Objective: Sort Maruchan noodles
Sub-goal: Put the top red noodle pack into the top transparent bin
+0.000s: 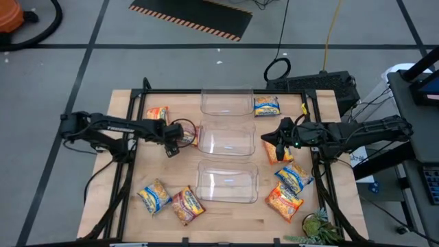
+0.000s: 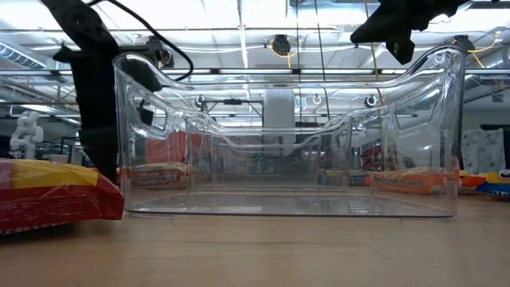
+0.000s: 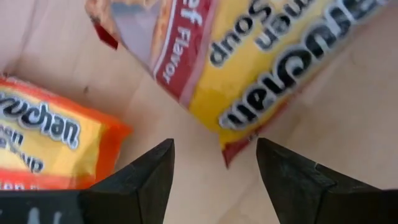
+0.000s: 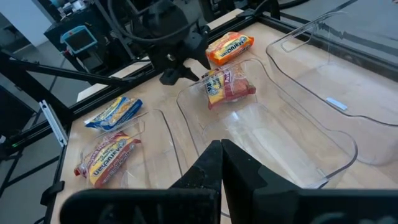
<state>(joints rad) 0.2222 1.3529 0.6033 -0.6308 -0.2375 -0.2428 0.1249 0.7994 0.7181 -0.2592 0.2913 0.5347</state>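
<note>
Maruchan noodles (image 1: 291, 178) scattered around three clear bins (image 1: 227, 140), left fingers (image 3: 214, 180) apart above reddish-brown packet (image 3: 249, 68), right fingers (image 4: 221, 163) together.

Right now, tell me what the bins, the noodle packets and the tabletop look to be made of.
Bins: clear hard plastic, glossy; the table shows through and the rims catch glare.
Noodle packets: thin printed plastic film, shiny; crinkled, with highlights on the wrapper.
Tabletop: pale wood, probably plywood, matte; faint grain shows.
</note>
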